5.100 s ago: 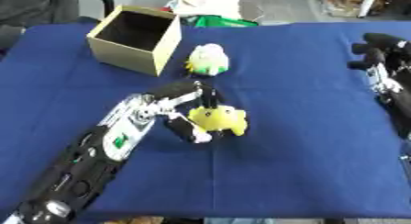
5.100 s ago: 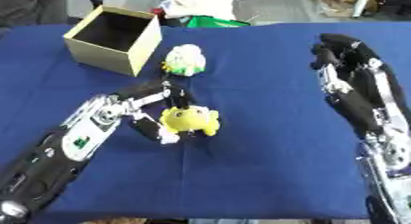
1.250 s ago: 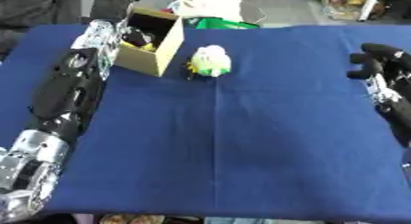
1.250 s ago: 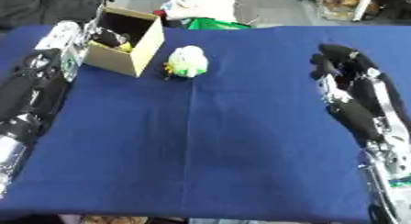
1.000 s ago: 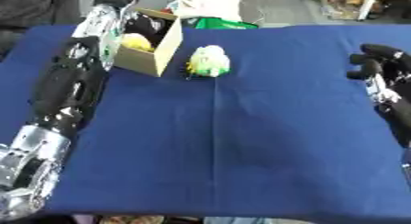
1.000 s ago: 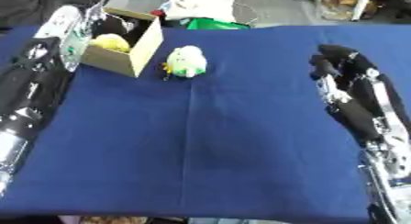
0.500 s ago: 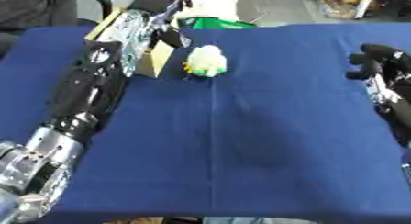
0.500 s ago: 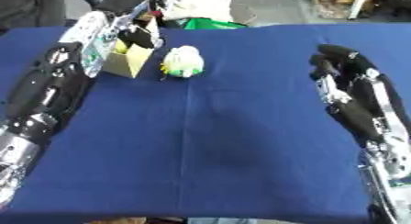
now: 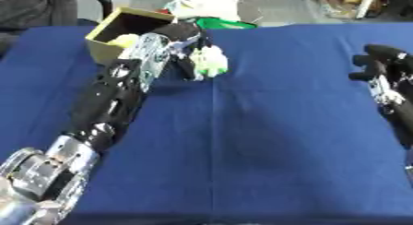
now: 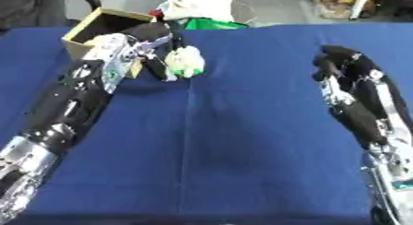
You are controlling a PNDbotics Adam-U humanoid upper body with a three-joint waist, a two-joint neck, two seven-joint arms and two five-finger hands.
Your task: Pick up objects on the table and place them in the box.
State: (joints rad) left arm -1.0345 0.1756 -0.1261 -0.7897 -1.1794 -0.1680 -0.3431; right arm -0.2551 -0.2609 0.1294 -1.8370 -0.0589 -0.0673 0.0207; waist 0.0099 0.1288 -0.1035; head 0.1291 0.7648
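Observation:
A white and green soft toy (image 9: 212,62) sits on the blue table (image 9: 242,141), just right of the open cardboard box (image 9: 103,31) at the far left. A yellow toy (image 9: 122,39) lies inside the box. My left hand (image 9: 182,40) reaches over the box's near right corner, and its fingers (image 10: 158,62) come against the white and green toy's left side without closing round it. My right hand (image 10: 345,65) is held open above the table's right side, fingers up, holding nothing.
Beyond the table's far edge lie a white bundle (image 9: 208,0) and something green (image 9: 230,23). A dark chair (image 9: 36,7) stands behind the far left corner. Blue cloth stretches bare between the two arms.
My left hand has come off the box and moved right to the white and green toy. The yellow toy stays in the box. The right hand has not moved.

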